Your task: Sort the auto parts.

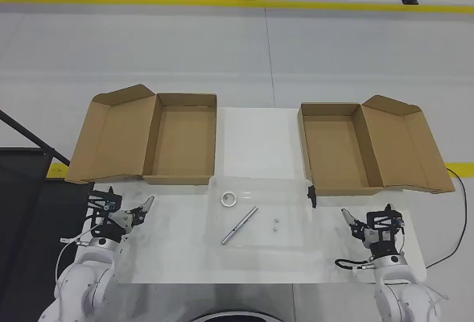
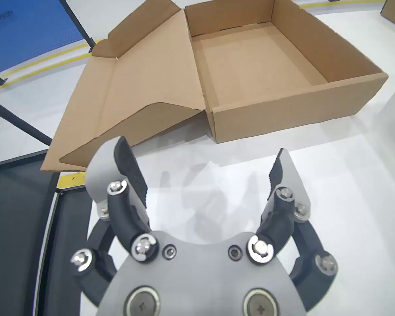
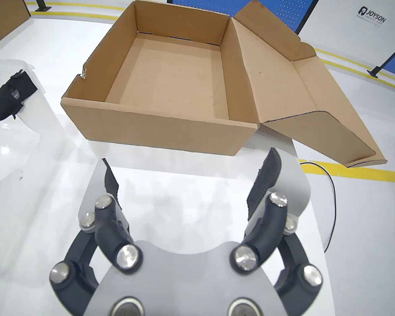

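**Desk** [image 1: 180, 258]: white, carrying all the items below.

**Left box** [image 1: 184, 137]: open brown cardboard at the far left of the desk. Its lid is folded out flat to the left, past the desk edge. The interior is bare.

**Right box** [image 1: 333, 149]: a matching cardboard box at the far right, with its lid folded out to the right. The interior is bare.

**Clear bin** [image 1: 261, 217]: a shallow transparent container at the centre of the desk, near side. It sits between the two boxes, with its far corners close to their near walls. It holds the auto parts:
- **Metal rod** [image 1: 240, 224]: long and thin, lying diagonally at mid-bin.
- **Ring** [image 1: 229, 198]: pale and round, just beyond the rod on the far left of the bin floor.
- **Two small pieces** [image 1: 275, 223]: light-coloured and close together, to the right of the rod. They are too small to identify.
- **Black part** [image 1: 311, 194]: at the bin's far right corner, just beside the near left corner of the right box. I cannot tell whether it rests on the rim or leans inside the wall.

**Left pincer** [image 2: 200, 156]: over bare desk at the near left, near the left box's front wall. The jaws are spread wide with nothing between them. The bin's left wall stands between it and the parts.

**Right pincer** [image 3: 189, 166]: over bare desk at the near right, in front of the right box. The jaws are likewise spread wide and hold nothing. The bin's right wall lies between it and the parts.

**Surroundings**: a thin black cable [image 1: 462, 217] curves off the right edge of the desk. A yellow line [image 1: 470, 170] runs along the pale floor.
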